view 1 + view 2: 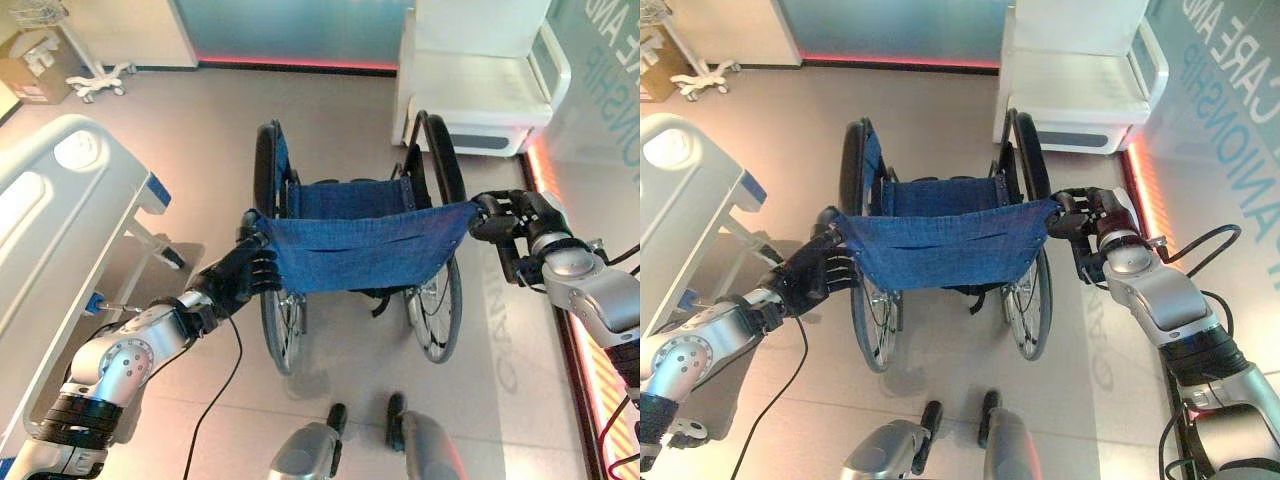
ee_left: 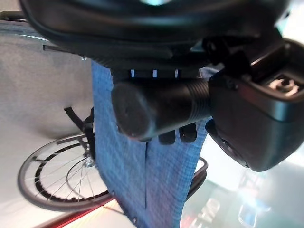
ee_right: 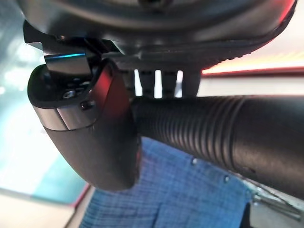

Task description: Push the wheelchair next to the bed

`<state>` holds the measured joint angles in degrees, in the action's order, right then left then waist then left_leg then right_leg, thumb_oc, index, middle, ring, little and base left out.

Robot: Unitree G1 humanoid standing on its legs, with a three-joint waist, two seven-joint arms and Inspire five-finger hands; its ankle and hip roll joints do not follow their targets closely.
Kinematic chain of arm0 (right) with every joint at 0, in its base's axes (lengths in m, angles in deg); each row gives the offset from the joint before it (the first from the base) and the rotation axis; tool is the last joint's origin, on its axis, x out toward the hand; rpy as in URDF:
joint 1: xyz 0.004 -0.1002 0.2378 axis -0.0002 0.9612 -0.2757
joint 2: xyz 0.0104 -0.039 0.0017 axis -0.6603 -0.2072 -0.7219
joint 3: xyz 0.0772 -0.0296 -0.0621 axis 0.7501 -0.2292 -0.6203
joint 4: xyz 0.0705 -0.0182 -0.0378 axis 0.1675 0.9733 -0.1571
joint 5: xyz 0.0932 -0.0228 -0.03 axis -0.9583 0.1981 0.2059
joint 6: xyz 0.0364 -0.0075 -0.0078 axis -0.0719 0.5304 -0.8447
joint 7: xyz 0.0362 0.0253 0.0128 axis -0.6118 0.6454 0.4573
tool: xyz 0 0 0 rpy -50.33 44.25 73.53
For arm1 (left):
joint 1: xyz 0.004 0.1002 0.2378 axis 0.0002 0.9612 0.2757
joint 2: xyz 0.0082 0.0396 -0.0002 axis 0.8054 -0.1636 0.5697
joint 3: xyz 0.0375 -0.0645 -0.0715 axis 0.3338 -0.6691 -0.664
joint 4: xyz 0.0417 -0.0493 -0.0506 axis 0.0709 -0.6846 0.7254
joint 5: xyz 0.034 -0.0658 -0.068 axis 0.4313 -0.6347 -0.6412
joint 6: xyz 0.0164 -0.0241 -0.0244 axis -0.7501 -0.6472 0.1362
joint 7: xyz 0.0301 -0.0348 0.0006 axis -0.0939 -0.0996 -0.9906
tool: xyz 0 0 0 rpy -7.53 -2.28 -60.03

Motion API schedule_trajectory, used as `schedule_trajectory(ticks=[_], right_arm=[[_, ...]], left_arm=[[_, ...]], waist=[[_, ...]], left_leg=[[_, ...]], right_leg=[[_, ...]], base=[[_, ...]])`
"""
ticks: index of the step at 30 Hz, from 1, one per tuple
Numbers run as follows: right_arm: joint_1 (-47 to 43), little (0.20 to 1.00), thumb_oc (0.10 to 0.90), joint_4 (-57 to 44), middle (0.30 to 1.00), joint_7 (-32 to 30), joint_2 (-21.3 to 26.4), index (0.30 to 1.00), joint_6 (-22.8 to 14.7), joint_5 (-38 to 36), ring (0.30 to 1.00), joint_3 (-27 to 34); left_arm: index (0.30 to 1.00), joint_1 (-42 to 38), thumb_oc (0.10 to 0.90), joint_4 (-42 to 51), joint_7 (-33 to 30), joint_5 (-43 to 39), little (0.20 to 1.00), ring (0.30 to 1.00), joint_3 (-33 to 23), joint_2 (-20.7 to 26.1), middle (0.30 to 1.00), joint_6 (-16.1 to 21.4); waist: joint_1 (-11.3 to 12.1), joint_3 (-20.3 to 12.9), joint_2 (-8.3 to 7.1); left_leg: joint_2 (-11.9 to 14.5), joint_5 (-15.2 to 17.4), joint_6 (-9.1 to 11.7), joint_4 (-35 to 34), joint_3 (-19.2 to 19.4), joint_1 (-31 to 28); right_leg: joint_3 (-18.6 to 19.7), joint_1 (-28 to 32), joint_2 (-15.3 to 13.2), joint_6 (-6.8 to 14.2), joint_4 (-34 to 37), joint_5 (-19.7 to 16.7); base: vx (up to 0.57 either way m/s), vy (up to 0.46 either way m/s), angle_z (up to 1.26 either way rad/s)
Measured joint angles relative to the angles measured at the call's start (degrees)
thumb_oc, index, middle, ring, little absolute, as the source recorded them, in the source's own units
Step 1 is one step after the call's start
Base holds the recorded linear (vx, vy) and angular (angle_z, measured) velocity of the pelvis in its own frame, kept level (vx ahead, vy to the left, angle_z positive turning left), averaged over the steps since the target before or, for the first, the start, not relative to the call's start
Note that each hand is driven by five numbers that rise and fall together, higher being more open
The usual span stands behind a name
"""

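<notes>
A wheelchair [image 1: 360, 245] with a blue fabric back and seat and black wheels stands on the floor in front of me, facing away. My left hand [image 1: 243, 275] is curled round its left push handle [image 2: 156, 107]. My right hand [image 1: 505, 222] is curled round the right push handle [image 3: 223, 135]. Both wrist views show the black ribbed grips held between thumb and fingers. The bed [image 1: 60, 235], white with a rounded end board, lies at the left, close beside the wheelchair's left wheel [image 1: 267, 165].
A white armchair [image 1: 480, 80] stands ahead on the right, just past the wheelchair's right wheel. A wheeled stand base [image 1: 100, 80] and a cardboard box [image 1: 35, 65] sit at the far left. A red-lit strip [image 1: 585, 370] runs along the right wall.
</notes>
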<state>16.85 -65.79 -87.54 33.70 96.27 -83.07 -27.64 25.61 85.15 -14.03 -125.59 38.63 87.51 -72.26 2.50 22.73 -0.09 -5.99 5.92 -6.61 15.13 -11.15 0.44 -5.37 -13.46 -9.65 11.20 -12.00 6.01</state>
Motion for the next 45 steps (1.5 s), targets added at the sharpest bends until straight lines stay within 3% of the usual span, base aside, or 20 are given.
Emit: schedule_trajectory(ticks=[4,5,6,9,10,11,12,13,15,18,22,28,29,30,32,33,37,39,43,45], right_arm=[[1.06,0.3,0.4,-0.82,0.3,-0.17,-0.08,0.3,1.91,-1.73,0.3,0.21],[-0.74,0.3,0.4,0.83,0.3,0.46,0.3,0.3,1.84,-2.9,0.3,0.25],[-1.21,0.3,0.4,1.82,0.3,0.7,0.44,0.3,1.33,-2.88,0.3,0.16],[-3.64,0.3,0.4,2.56,0.3,3.0,3.5,0.3,1.94,-2.84,0.3,-0.47],[-4.22,0.3,0.4,3.44,0.3,3.57,3.53,0.3,1.8,-2.87,0.3,-0.48],[-5.26,0.3,0.4,5.09,0.3,4.53,3.51,0.3,1.71,-3.38,0.3,-0.53],[-5.18,0.3,0.4,5.68,0.3,4.66,2.94,0.3,1.48,-3.44,0.3,-0.71],[-5.04,0.3,0.4,6.38,0.3,4.72,2.86,0.3,0.59,-3.56,0.3,-1.33],[-4.49,0.3,0.4,5.74,0.3,4.94,3.05,0.3,0.97,-3.6,0.3,-1.94],[-3.99,0.3,0.4,5.69,0.3,8.28,3.32,0.3,2.29,-3.77,0.3,-2.36],[-3.74,0.3,0.4,8.11,0.3,8.71,2.86,0.3,0.85,-3.65,0.3,-2.85],[0.4,0.3,0.4,8.5,0.3,8.7,2.66,0.3,-1.94,-0.29,0.3,-2.08],[1.24,0.3,0.4,8.49,0.3,8.69,2.38,0.3,-2.38,0.06,0.3,-2.04],[1.08,0.3,0.4,8.59,0.3,8.19,1.96,0.3,-2.82,0.8,0.3,-1.99],[0.58,0.3,0.4,8.9,0.3,7.06,-0.17,0.3,-2.92,2.56,0.3,-1.91],[-0.17,0.3,0.4,8.91,0.3,6.37,-0.87,0.3,-2.81,2.61,0.3,-2.12],[-2.03,0.3,0.4,8.71,0.3,5.21,-1.97,0.3,-2.55,2.13,0.3,-2.05],[-4.09,0.3,0.4,8.78,0.3,5.13,-2.01,0.3,-2.57,1.01,0.3,-1.99],[-6.0,0.3,0.4,7.87,0.3,5.09,-1.86,0.3,-2.39,0.02,0.3,-2.12],[-6.74,0.3,0.4,5.71,0.3,4.42,-1.37,0.3,-1.89,-0.94,0.3,-1.79]], left_arm=[[0.3,1.31,0.4,0.67,-0.24,-0.02,0.3,0.3,0.02,0.78,0.3,0.89],[0.3,1.54,0.4,1.47,-0.98,-0.08,0.3,0.3,-0.38,0.02,0.3,1.23],[0.3,2.54,0.4,2.44,-1.66,-0.06,0.3,0.3,-0.38,-1.07,0.3,1.23],[0.3,3.89,0.4,6.72,-1.76,-0.08,0.3,0.3,-0.82,0.36,0.3,1.2],[0.3,3.89,0.4,7.1,-1.83,-0.09,0.3,0.3,-0.87,0.27,0.3,1.2],[0.3,3.6,0.4,7.24,-1.87,-0.11,0.3,0.3,-0.96,0.22,0.3,1.23],[0.3,3.97,0.4,7.12,-2.01,-0.11,0.3,0.3,-0.97,-0.27,0.3,1.3],[0.3,4.4,0.4,6.87,-2.05,-0.07,0.3,0.3,-0.95,-0.58,0.3,1.23],[0.3,7.02,0.4,7.68,-1.89,-0.04,0.3,0.3,-1.28,-1.06,0.3,1.24],[0.3,12.5,0.4,9.6,0.11,-0.11,0.3,0.3,-3.12,0.44,0.3,1.37],[0.3,13.31,0.4,9.62,1.3,0.07,0.3,0.3,-2.86,-0.51,0.3,1.54],[0.3,14.23,0.4,11.36,1.86,1.69,0.3,0.3,-1.47,-0.97,0.3,1.31],[0.3,14.78,0.4,11.19,2.2,1.69,0.3,0.3,-1.48,-0.87,0.3,1.3],[0.3,13.98,0.4,11.6,2.27,1.72,0.3,0.3,-1.59,-0.77,0.3,1.36],[0.3,11.16,0.4,8.58,2.65,1.73,0.3,0.3,-1.73,-1.11,0.3,1.32],[0.3,9.58,0.4,7.02,2.54,1.71,0.3,0.3,-1.65,-0.27,0.3,1.32],[0.3,4.38,0.4,2.91,2.57,1.78,0.3,0.3,-1.13,1.64,0.3,1.38],[0.3,1.27,0.4,0.84,1.57,2.33,0.3,0.3,-1.22,2.29,0.3,2.44],[0.3,1.19,0.4,0.27,0.22,4.39,0.3,0.3,-2.82,2.34,0.3,6.54],[0.3,1.32,0.4,0.2,-0.11,4.47,0.3,0.3,-4.09,1.77,0.3,6.67]], waist=[[0.14,-0.94,-3.61],[-0.7,-1.03,-2.68],[-0.64,-1.84,-0.69],[-0.75,-2.31,-0.42],[0.17,-2.32,-0.46],[1.88,-2.23,-1.24],[3.08,-2.34,-1.01],[3.43,-2.16,-1.06],[5.28,-1.83,-1.75],[6.63,-1.59,-1.94],[7.6,-0.82,0.52],[11.6,-4.22,0.69],[11.71,-5.65,0.38],[11.59,-5.85,0.17],[11.26,-5.93,-1.31],[10.82,-5.93,-1.35],[9.25,-5.36,-1.89],[8.72,-3.72,-2.15],[7.43,-1.99,-2.88],[6.04,-0.45,-1.66]], left_leg=[[1.79,3.39,4.39,0.94,-0.32,-1.87],[2.44,8.4,6.65,15.27,1.05,1.18],[3.64,11.8,7.17,20.51,2.32,0.91],[6.8,14.29,10.16,17.74,7.35,0.16],[7.1,13.85,11.97,19.28,7.15,0.96],[6.85,11.21,15.34,30.34,6.31,6.48],[6.78,8.68,15.24,33.82,6.09,7.71],[5.29,1.66,15.45,43.28,4.44,13.68],[0.74,1.94,12.21,38.9,6.7,17.56],[3.27,0.43,10.49,16.45,14.3,15.8],[8.1,-4.56,14.98,-4.26,15.87,16.52],[7.2,-4.97,14.39,-0.51,16.38,11.93],[7.02,-5.53,11.06,-1.89,16.43,9.74],[6.83,-12.7,2.46,-4.94,20.48,7.78],[4.79,-10.68,0.9,-4.78,20.93,6.91],[4.25,-10.33,0.61,-6.52,20.56,5.66],[3.79,-10.17,0.66,-8.17,18.8,3.33],[3.61,-8.64,1.45,-7.19,17.12,3.0],[3.58,-4.9,1.91,-5.08,14.13,2.4],[3.81,-3.03,2.25,-3.45,11.42,2.31]], right_leg=[[0.0,1.83,-2.97,-0.1,-7.23,0.98],[-0.24,2.1,-1.76,-0.68,-8.91,-1.33],[-0.28,2.16,0.69,-2.86,-10.41,-0.89],[-1.57,-0.51,3.12,-6.99,-16.16,2.63],[-1.98,-0.25,3.8,-7.91,-17.54,3.09],[-2.98,-0.98,4.18,-10.27,-20.34,5.55],[-3.08,-0.05,4.87,-11.21,-20.35,6.55],[-0.93,1.53,6.61,-11.66,-18.71,6.53],[1.49,5.31,7.26,-12.47,-13.97,5.66],[1.66,11.75,8.91,-13.49,-8.42,5.85],[2.96,19.85,12.21,-14.39,-2.98,6.49],[5.09,25.59,9.32,-13.06,-2.83,13.7],[4.13,25.9,8.71,-10.69,-4.49,14.61],[-0.12,22.84,6.82,-5.75,-16.07,16.94],[-0.12,15.27,3.56,-0.29,-32.77,14.22],[-1.85,11.76,2.2,-1.07,-36.05,14.42],[-5.69,9.6,2.29,-5.37,-17.69,15.22],[-5.76,7.63,3.31,-7.44,-10.02,8.86],[-3.93,4.07,2.68,-4.68,-10.29,4.13],[-2.12,1.7,2.12,-2.22,-8.05,2.49]], base=[[0.5,-0.183,0.81],[0.45,-0.181,0.63],[0.44,-0.207,0.56],[0.36,-0.254,0.6],[0.47,-0.281,0.08],[0.28,-0.124,-0.2],[0.34,-0.135,-0.14],[0.27,-0.052,0.04],[0.46,-0.076,-0.14],[0.54,0.027,-0.2],[0.58,0.084,0.01],[0.4,0.102,-0.3],[0.34,0.135,-0.22],[0.41,0.122,-0.05],[0.41,0.077,0.04],[0.28,-0.042,0.06],[0.23,-0.106,0.23],[0.25,-0.135,0.27],[0.4,-0.182,0.27],[0.66,-0.28,0.4]])
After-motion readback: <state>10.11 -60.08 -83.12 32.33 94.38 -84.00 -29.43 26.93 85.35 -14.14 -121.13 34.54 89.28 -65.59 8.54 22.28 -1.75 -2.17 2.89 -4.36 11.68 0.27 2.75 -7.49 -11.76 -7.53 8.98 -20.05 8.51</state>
